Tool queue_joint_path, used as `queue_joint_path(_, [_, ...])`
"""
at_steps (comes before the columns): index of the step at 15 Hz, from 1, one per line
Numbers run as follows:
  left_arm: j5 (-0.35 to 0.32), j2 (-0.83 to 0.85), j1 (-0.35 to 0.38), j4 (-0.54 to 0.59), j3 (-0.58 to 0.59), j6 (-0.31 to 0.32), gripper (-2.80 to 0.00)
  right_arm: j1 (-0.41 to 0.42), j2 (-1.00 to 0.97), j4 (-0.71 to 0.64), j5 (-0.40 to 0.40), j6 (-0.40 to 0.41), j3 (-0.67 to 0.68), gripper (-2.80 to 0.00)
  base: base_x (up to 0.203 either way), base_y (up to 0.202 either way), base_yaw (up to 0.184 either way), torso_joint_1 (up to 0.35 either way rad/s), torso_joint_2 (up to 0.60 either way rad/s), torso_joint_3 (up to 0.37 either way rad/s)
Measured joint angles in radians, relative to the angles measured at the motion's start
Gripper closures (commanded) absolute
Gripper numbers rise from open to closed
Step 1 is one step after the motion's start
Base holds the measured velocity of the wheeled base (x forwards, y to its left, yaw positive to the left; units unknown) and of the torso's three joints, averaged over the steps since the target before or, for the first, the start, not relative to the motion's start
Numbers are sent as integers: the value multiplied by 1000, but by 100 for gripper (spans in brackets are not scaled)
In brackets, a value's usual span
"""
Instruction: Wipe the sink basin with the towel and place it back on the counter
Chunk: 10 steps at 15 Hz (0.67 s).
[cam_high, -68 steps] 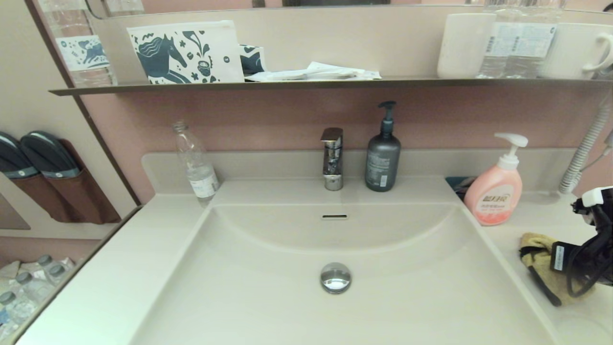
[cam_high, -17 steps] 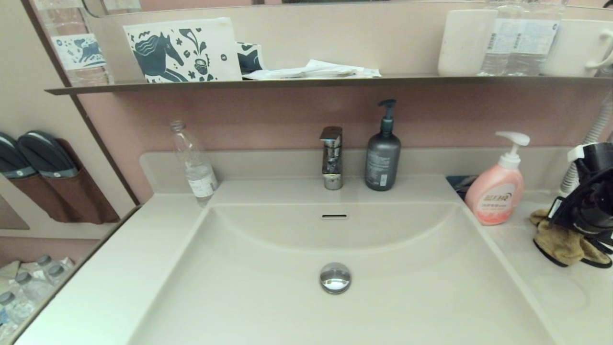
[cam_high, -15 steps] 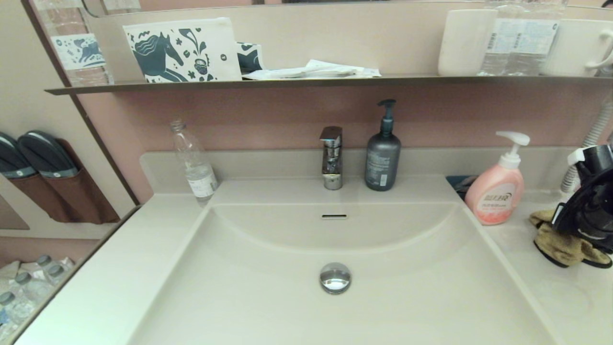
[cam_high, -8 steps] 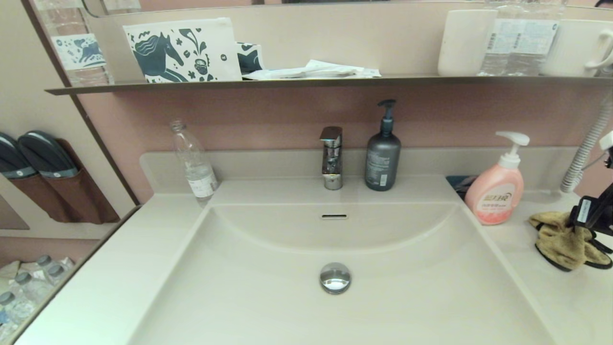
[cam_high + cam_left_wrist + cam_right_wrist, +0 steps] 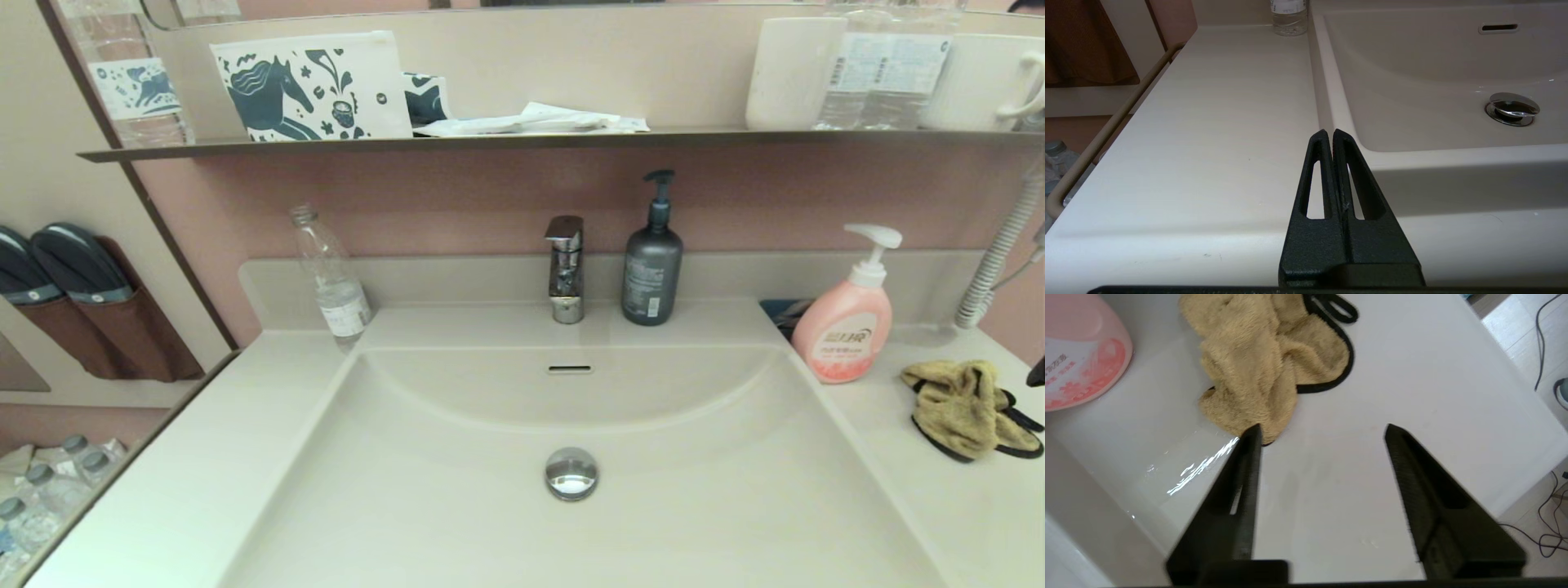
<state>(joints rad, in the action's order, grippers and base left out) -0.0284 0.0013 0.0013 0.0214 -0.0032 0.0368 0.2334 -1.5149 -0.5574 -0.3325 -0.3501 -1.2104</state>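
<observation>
Two spread fingers: right gripper (image 5: 1321, 430) hangs empty just beside the towel (image 5: 963, 406) on the counter (image 5: 898, 482); back off without snagging it. Left gripper (image 5: 1329, 132) pressed together, idle at the near-left counter edge.

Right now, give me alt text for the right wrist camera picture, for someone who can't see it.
The right tool hangs open and empty above the white counter, just short of a crumpled yellow towel with black edging that lies flat there. Part of a pink soap bottle stands beside the towel.

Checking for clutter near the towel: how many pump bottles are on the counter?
2. The dark grey pump bottle stands just right of the faucet; the pink pump bottle stands right of the basin, beside the towel.
</observation>
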Motion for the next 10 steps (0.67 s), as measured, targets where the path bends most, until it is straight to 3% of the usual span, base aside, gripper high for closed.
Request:
queue_joint_path(5, [0, 0, 0, 0, 0, 0, 0, 42, 60, -4, 8, 40, 61, 0, 0, 0, 0, 0, 0, 0])
queue_joint_path(10, [0, 0, 0, 0, 0, 0, 0, 23, 140, -1, 32, 49, 176, 0, 0, 0, 0, 0, 0, 0])
